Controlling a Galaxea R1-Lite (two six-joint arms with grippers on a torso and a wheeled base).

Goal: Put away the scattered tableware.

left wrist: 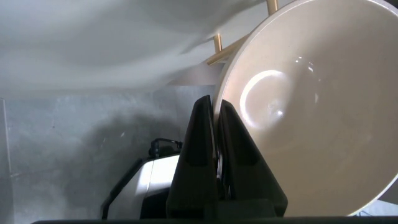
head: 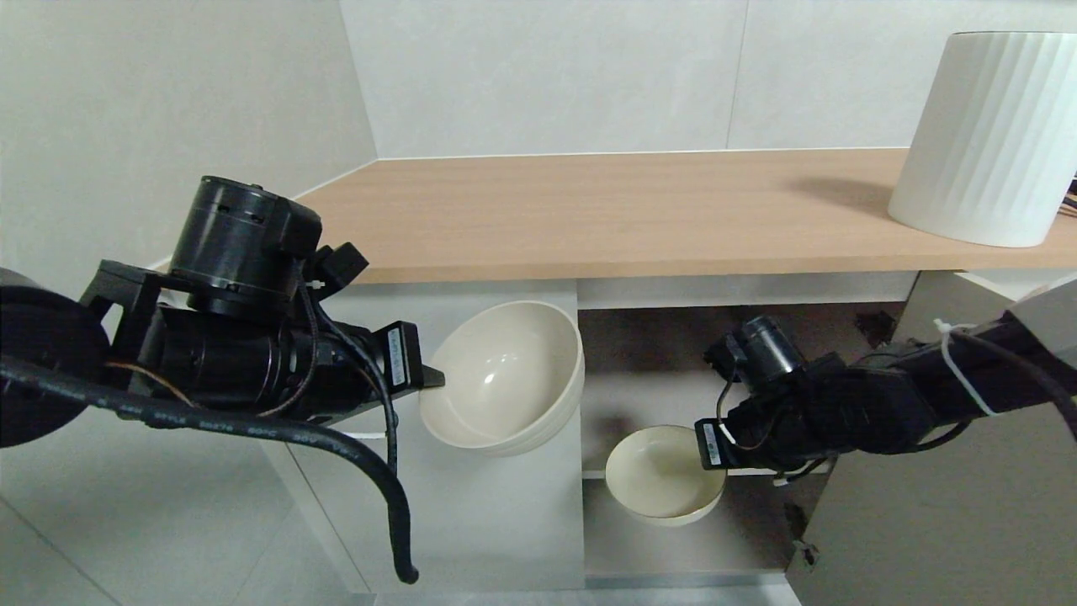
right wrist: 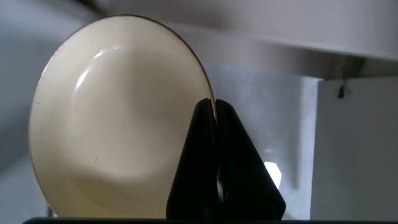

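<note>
My left gripper point(head: 433, 379) is shut on the rim of a large cream bowl point(head: 505, 376), held tilted in front of the closed white cabinet door below the wooden counter. In the left wrist view the black fingers point(left wrist: 211, 134) pinch the large cream bowl point(left wrist: 311, 99) at its edge. My right gripper point(head: 705, 443) is shut on the rim of a smaller cream bowl point(head: 660, 474), held in front of the open cabinet compartment at the front edge of its shelf. The right wrist view has the smaller cream bowl point(right wrist: 118, 112) clamped at its brown-edged rim by the fingers point(right wrist: 214, 134).
A wooden counter point(head: 623, 210) runs above the cabinet, with a tall white ribbed container point(head: 989, 135) at its right end. The open cabinet compartment point(head: 673, 539) lies at centre right, its door point(head: 917, 505) swung out to the right. A tiled wall stands behind.
</note>
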